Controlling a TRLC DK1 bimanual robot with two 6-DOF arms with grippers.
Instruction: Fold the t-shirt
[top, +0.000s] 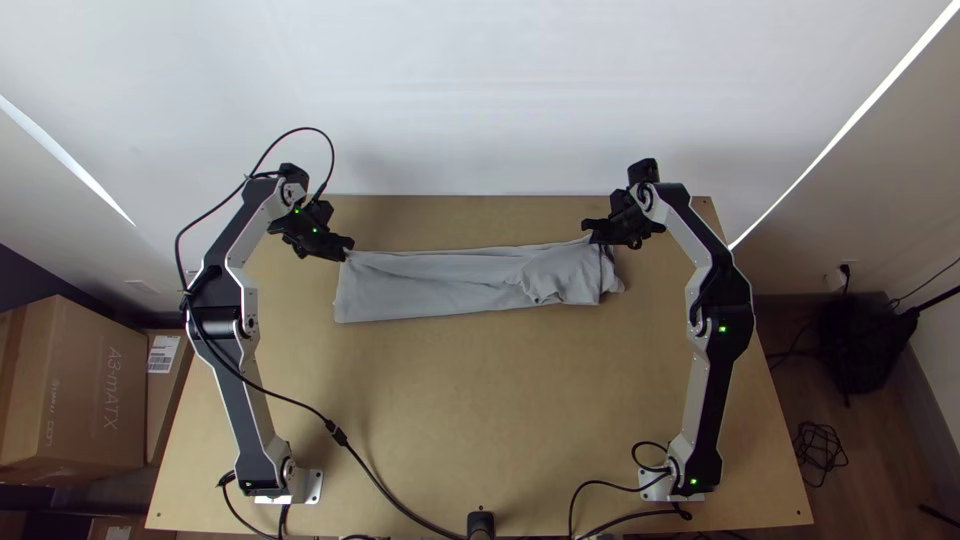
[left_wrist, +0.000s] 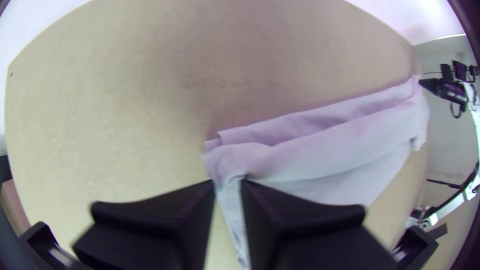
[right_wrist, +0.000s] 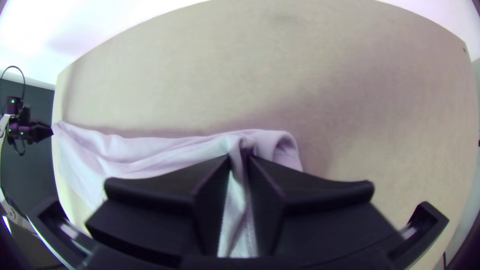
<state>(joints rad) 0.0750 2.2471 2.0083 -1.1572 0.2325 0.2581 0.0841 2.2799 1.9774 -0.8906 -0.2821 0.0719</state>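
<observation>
Holding both far corners of the t-shirt (top: 430, 287) looks like the step in hand. Shirt is a long narrow strip on the far half of the table (top: 450, 410), long axis running left to right, slight tilt, right end a bit farther. Left gripper (left_wrist: 228, 184): fingers clamped on cloth at the far left corner. Right gripper (right_wrist: 241, 159): fingers clamped on cloth at the far edge, close to the right end; a bit of cloth pokes out right of it. Left part lies fairly smooth, right part rumpled and bunched.

Key relation: strip spans between the grippers, its bulk on the near side of both. Neither arm is clearly nearer; each has its own end. Next move likely needs both grippers letting go and drawing away, leaving the strip where it lies. Risk: rumpled right end gets pulled crooked, or one corner slips. Reads as partway folded; width looks reduced, length not yet.
</observation>
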